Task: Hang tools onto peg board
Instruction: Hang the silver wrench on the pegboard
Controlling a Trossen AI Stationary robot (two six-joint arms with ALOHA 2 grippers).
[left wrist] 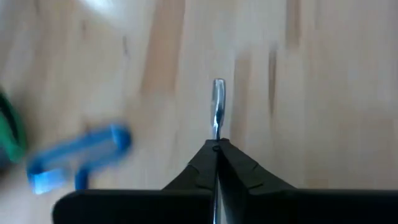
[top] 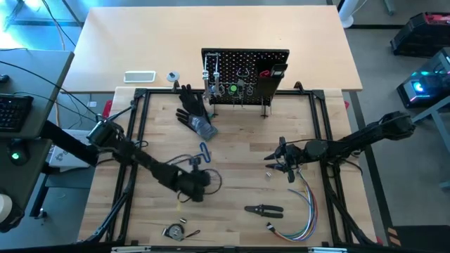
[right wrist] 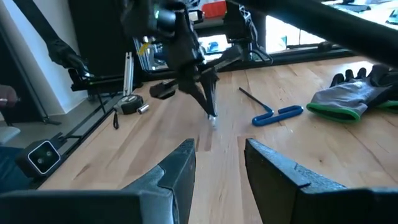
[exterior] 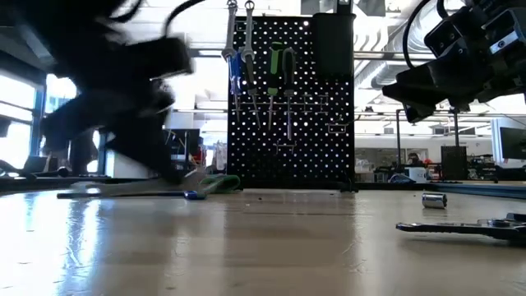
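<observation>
- The left gripper (left wrist: 216, 149) is just above the table near the front-left of the wooden work surface, fingers pinched fully together on a small silver tool (left wrist: 217, 106). It looks like a thin bit or little wrench; too blurry to say which. Its tip pokes out past the fingertips.
- Just beside it lies the blue-handled hex key (top: 203, 152), flat on the wood and not held.
- The right gripper (top: 285, 163) hovers above the table on the right side, fingers about half open with nothing in them.
- The peg board (top: 245, 74) stands upright at the back of the table and already has a few tools hanging on it.
- Black-handled pliers (top: 264, 209) lie unpicked near the front, with a bundle of coloured wires (top: 299, 214) beside them.
- The step looks like the pickup of that small silver piece: gripped and already being lifted.
- Next probably calls for finishing the lift without it slipping, then a carry across to a free hook. It's thin, so it could twist in the fingers.
</observation>
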